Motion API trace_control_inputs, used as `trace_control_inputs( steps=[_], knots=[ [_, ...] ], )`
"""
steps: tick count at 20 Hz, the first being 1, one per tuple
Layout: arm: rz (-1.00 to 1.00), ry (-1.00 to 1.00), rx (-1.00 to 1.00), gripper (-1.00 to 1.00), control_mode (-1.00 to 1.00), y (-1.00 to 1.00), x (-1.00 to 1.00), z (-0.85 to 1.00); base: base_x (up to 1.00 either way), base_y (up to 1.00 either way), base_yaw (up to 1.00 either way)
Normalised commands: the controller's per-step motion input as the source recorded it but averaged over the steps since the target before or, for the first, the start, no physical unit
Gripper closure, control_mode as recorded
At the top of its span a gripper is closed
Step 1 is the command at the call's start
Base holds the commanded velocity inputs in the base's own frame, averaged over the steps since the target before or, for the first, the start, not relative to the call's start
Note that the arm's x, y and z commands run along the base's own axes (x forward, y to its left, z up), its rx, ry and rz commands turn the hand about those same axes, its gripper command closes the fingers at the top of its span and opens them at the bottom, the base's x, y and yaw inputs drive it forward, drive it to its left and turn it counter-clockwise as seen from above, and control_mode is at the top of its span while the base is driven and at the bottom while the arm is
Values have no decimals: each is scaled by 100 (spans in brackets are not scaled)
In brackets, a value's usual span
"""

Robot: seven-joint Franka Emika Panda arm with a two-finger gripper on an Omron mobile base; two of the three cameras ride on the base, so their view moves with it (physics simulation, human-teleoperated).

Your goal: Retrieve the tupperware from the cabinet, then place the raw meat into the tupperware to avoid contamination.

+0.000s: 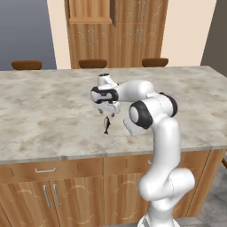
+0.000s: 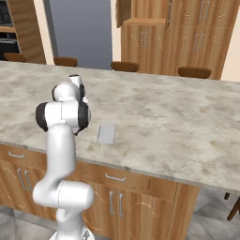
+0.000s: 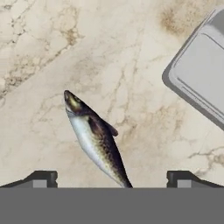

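Hovering over the marble table (image 1: 53,111), the end effector (image 1: 107,114) sits just above the raw meat (image 1: 106,125), which is a small whole fish. In the hand view the end effector (image 3: 111,179) has its two dark fingertips (image 3: 41,178) spread wide apart, gripping nothing. The fish (image 3: 94,140) lies on the stone between and ahead of them.

Fish long axis in the hand view is diagonal: head to the upper left, tail to the lower right, ending near the mid-gap of the tips. Dark mottled back, pale silver belly. In the left base view it reads as a thin dark sliver running near-to-far on the table; head end too small to tell there.

The tupperware (image 3: 205,74) is on the table near the fish, apart from it, at upper right of the hand view and cut by the frame, its edges running diagonally. Right base view shows it (image 2: 106,134) as a pale clear rectangle lying flat close to the table's front edge, long axis roughly near-to-far. In the left base view it (image 1: 132,129) is partly hidden behind the arm's elbow.

The cabinet (image 1: 133,35) stands well behind the table, with brown stool seats (image 1: 26,64) along the far edge.
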Motion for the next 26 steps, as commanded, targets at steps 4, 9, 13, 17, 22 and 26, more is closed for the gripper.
trace_control_inputs(
  steps=[4, 9, 13, 17, 22, 26],
  knots=[
    [-4, -5, -1, -100, -100, 9, 19, -16, 0, 0, 0],
    [-1, 5, 0, -100, -100, -18, 3, -34, 0, 0, 0],
    [0, 3, 0, -100, -100, -19, 11, -57, 0, 0, 0],
    [5, 1, 1, -100, -100, 6, 23, -33, 0, 0, 0],
    [6, 2, 1, -100, -100, 9, 15, -34, 0, 0, 0],
    [7, 0, 4, -100, -100, 0, 1, -44, 0, 0, 0]
  ],
)
